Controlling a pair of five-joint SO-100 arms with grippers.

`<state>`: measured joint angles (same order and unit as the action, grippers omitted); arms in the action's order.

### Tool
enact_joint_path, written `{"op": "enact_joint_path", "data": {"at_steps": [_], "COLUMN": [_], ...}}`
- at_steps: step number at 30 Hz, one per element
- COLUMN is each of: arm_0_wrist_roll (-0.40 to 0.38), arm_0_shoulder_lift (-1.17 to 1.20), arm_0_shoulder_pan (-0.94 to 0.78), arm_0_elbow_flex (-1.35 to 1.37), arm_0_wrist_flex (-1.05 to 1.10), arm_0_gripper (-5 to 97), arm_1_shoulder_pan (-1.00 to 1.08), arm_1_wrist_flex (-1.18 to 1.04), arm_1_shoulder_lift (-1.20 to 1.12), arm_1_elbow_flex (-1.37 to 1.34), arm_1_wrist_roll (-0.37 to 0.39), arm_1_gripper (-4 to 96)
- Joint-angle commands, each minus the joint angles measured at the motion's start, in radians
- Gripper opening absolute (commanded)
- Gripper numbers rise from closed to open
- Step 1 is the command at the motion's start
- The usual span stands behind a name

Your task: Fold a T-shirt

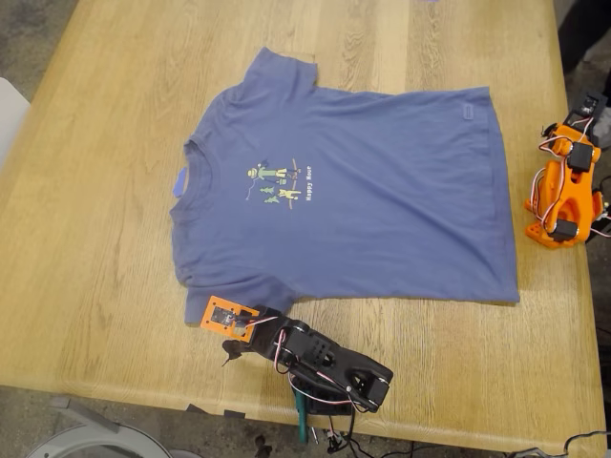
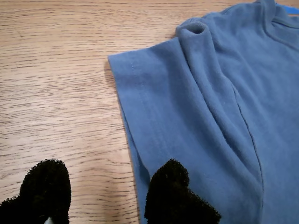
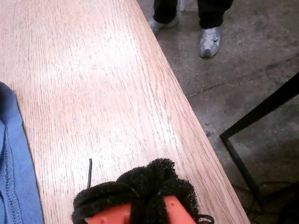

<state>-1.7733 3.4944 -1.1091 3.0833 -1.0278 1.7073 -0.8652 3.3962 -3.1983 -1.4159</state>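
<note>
T-shirt (image 1: 363, 191) spread flat mid-bench (image 1: 115, 239). First tool (image 2: 107, 191) parted wide, 1 pad on the sleeve hem, gripping nothing. Second tool (image 3: 140, 196) pads pressed together, empty, near the exterior view's right edge. Person's shoes (image 3: 208, 39) partly cropped.

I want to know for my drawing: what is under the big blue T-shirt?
The T-shirt lies flat on the wooden table, which shows all around it. Whatever is beneath the cloth is covered, though no bump shows.
</note>
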Motion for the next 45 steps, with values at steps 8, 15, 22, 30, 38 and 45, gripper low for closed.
{"op": "enact_joint_path", "data": {"at_steps": [8, 15, 22, 30, 38, 45], "arm_0_wrist_roll": [0.006, 0.006, 0.006, 0.006, 0.008, 0.032], "arm_0_shoulder_lift": [0.117, 0.117, 0.117, 0.117, 0.117, 0.117], "arm_0_shoulder_pan": [-0.003, -0.005, -0.006, -0.008, -0.008, 0.058], "arm_0_elbow_flex": [-0.017, -0.017, -0.017, -0.017, -0.017, -0.130], "arm_0_wrist_flex": [-0.005, -0.005, -0.009, -0.012, -0.012, -0.230], "arm_0_gripper": [29, 29, 29, 29, 29, 44], "arm_1_shoulder_pan": [-0.006, -0.009, -0.012, -0.015, -0.017, -0.078], "arm_1_wrist_flex": [-0.008, -0.012, -0.015, -0.018, -0.020, -0.075], "arm_1_shoulder_lift": [0.011, 0.011, 0.011, 0.011, 0.011, 0.011], "arm_1_elbow_flex": [-0.069, -0.069, -0.069, -0.069, -0.069, 0.002], "arm_1_wrist_roll": [-0.006, -0.008, -0.008, -0.008, -0.008, 0.012], "arm_1_gripper": [0.2, 0.2, 0.2, 0.2, 0.3, 7.1]}}
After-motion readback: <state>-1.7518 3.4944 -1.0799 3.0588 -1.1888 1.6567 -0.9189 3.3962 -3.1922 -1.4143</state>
